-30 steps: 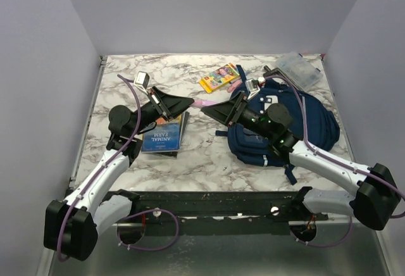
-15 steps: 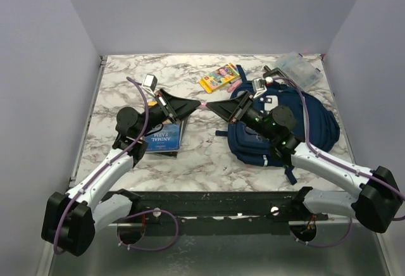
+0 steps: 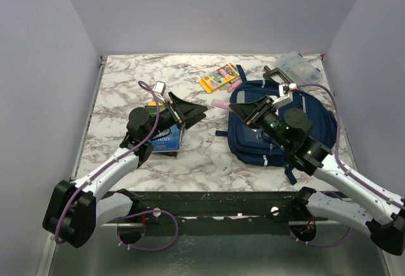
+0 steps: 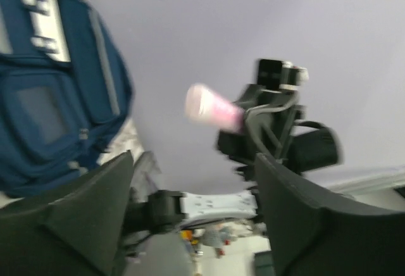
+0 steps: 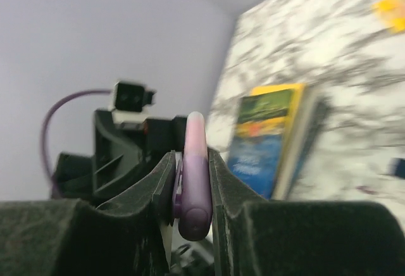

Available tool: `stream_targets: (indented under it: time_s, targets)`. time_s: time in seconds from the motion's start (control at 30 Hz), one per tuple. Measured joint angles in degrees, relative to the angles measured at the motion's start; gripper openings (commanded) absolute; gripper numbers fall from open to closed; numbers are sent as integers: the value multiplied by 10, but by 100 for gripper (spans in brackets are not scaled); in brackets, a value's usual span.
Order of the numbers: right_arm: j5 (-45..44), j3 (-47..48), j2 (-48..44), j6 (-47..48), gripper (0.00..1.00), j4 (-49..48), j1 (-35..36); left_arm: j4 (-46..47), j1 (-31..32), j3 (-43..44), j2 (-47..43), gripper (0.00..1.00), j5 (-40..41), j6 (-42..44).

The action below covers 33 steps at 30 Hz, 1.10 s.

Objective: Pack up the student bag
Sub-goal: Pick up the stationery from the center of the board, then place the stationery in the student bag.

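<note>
The student bag (image 3: 319, 123), navy with grey panels, lies on the marble table at the right; the left wrist view shows it too (image 4: 57, 86). My right gripper (image 3: 233, 107) hovers over the bag's left edge, shut on a pink and purple marker (image 3: 219, 104) that sticks out to the left. In the right wrist view the marker (image 5: 193, 175) stands pinched between the two pads. My left gripper (image 3: 199, 110) is open and empty, a short way left of the marker's tip. From the left wrist view the marker (image 4: 212, 108) shows beyond my open left gripper (image 4: 193, 162).
A blue and yellow book (image 3: 166, 138) lies under the left arm, also in the right wrist view (image 5: 272, 137). A yellow crayon box (image 3: 219, 77) sits behind the grippers. A clear plastic case (image 3: 297, 67) rests at the back right corner.
The left gripper has opened and let go of the marker. The right gripper has shut on it and drawn it right, toward the bag. The left arm has shifted right.
</note>
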State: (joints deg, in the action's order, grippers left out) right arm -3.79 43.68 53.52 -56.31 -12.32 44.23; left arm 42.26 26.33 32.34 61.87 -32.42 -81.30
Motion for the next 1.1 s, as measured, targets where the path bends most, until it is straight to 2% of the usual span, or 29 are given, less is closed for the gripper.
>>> stream_targets:
  time_s: [0.1,0.23,0.33,0.43,0.57,0.67,0.8,1.0,1.1]
  targets:
    - [-113,33,-29,47,1,138,-5,-55,2,-2,17,87,17,50]
    - [-245,90,-10,120,1,301,-21,-162,31,20,52,87,65,137]
    - [-273,111,30,176,1,372,-73,-253,76,100,135,82,110,204]
    - [-227,107,71,229,1,405,-184,-317,106,181,212,81,133,247]
    - [-127,98,122,283,1,421,-319,-394,145,288,301,73,154,290]
    - [-59,95,159,310,0,421,-332,-452,168,373,372,60,162,321]
    - [11,79,173,333,0,415,-329,-530,187,455,443,60,169,359]
    - [16,79,196,350,0,419,-329,-594,191,499,496,56,173,384]
    - [-12,87,196,350,1,430,-314,-610,190,515,518,55,172,388]
